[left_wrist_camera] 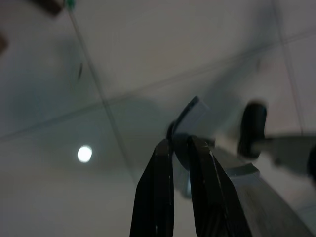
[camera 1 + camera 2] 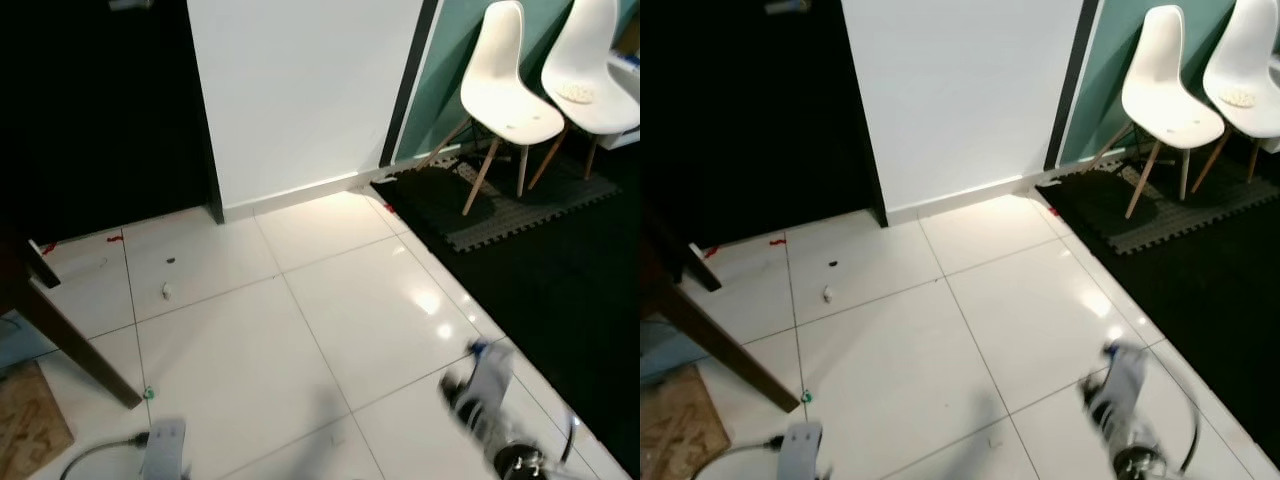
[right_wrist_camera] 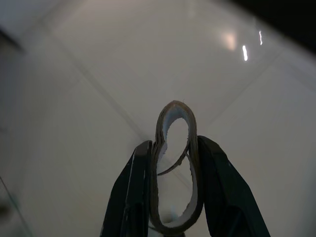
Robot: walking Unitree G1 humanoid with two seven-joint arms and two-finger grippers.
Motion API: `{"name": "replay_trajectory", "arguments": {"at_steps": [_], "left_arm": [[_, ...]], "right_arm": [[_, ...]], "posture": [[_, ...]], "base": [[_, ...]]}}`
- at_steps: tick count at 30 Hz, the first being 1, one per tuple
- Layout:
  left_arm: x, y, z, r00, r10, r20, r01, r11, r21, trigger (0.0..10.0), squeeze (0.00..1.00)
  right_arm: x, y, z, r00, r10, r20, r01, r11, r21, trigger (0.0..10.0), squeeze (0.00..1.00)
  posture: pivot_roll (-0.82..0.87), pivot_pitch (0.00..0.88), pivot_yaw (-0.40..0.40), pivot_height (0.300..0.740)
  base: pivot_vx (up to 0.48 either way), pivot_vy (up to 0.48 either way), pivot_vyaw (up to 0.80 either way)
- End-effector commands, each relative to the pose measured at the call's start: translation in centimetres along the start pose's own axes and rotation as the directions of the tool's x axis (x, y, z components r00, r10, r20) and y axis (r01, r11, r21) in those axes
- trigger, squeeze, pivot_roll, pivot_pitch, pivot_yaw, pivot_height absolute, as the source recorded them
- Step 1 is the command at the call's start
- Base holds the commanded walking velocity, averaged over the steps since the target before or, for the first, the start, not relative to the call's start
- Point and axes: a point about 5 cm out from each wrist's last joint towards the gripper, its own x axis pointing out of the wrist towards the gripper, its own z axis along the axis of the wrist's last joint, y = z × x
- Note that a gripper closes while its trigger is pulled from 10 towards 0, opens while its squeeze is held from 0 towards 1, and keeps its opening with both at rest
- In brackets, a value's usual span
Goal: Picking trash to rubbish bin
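My right gripper (image 3: 174, 148) is shut on a squashed cardboard ring (image 3: 173, 105), brown outside and white inside, pinched flat between the two black fingers above the white tiles. In the eye views the right arm (image 2: 482, 388) is a blur low on the right. The left arm (image 2: 165, 448) hangs at the bottom left, and its gripper (image 1: 178, 144) is shut on a curved greyish piece. Small scraps lie on the floor near the dark doorway: a white bit (image 2: 165, 291), a dark speck (image 2: 170, 260) and red bits (image 2: 115, 238).
A slanted dark wooden leg (image 2: 70, 340) crosses the left side, with a green speck (image 2: 148, 393) at its foot and a brown mat (image 2: 30, 425) beside it. Two white chairs (image 2: 510, 100) stand on a black mat (image 2: 520, 205) at the back right. A white wall panel (image 2: 300, 90) faces me.
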Motion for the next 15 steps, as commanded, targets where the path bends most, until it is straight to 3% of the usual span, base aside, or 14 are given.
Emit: {"name": "replay_trajectory", "arguments": {"at_steps": [1,2,3,5,8,10,11,14,15], "left_arm": [[0.2,0.7,3.3,0.992,0.002,0.122,0.002,0.999,-0.033,10.0,0.0],[0.2,0.7,3.3,0.992,0.002,0.122,0.002,0.999,-0.033,10.0,0.0],[0.3,0.7,6.8,0.969,-0.021,0.245,0.032,0.999,-0.039,10.0,0.0],[0.2,0.6,9.1,0.946,-0.047,0.321,0.064,0.997,-0.042,10.0,0.0],[0.1,0.5,10.2,0.932,-0.063,0.358,0.085,0.995,-0.048,10.0,0.0],[-0.2,-0.2,12.6,0.887,-0.123,0.445,0.157,0.987,-0.039,10.0,0.0],[-0.2,-0.2,12.6,0.887,-0.123,0.445,0.157,0.987,-0.039,10.0,0.0],[-0.8,-2.0,15.5,0.804,-0.241,0.544,0.275,0.961,0.02,10.0,0.0],[-0.8,-2.0,15.5,0.804,-0.241,0.544,0.275,0.961,0.02,10.0,0.0]], "right_arm": [[0.1,0.2,1.2,0.996,0.065,0.062,-0.07,0.994,0.079,10.0,0.0],[0.1,0.2,1.2,0.996,0.065,0.062,-0.07,0.994,0.079,10.0,0.0],[0.5,1.1,4.1,0.975,0.147,0.164,-0.164,0.982,0.096,10.0,0.0],[0.7,2.1,6.0,0.951,0.216,0.222,-0.239,0.968,0.083,10.0,0.0],[0.8,2.6,6.9,0.933,0.256,0.252,-0.282,0.957,0.071,10.0,0.0],[0.7,3.6,8.5,0.897,0.32,0.305,-0.352,0.934,0.055,10.0,0.0],[0.7,3.6,8.5,0.897,0.32,0.305,-0.352,0.934,0.055,10.0,0.0],[0.6,5.1,10.5,0.842,0.393,0.371,-0.432,0.902,0.025,10.0,0.0],[0.6,5.1,10.5,0.842,0.393,0.371,-0.432,0.902,0.025,10.0,0.0]], "posture": [[0.08,0.094,-0.028,0.74],[0.08,0.094,-0.028,0.74],[0.08,0.096,-0.03,0.74],[0.08,0.097,-0.033,0.74],[0.08,0.097,-0.033,0.74],[0.08,0.104,-0.041,0.74],[0.08,0.104,-0.041,0.74],[0.08,0.106,-0.043,0.74],[0.08,0.106,-0.043,0.74]], "base": [[0.0,0.0,-0.8],[0.0,0.0,-0.8],[0.0,0.0,-0.8],[0.0,0.0,-0.8],[0.0,0.0,-0.8],[0.0,0.0,-0.8],[0.0,0.0,-0.8],[0.0,0.0,-0.8],[0.0,0.0,-0.8]]}}
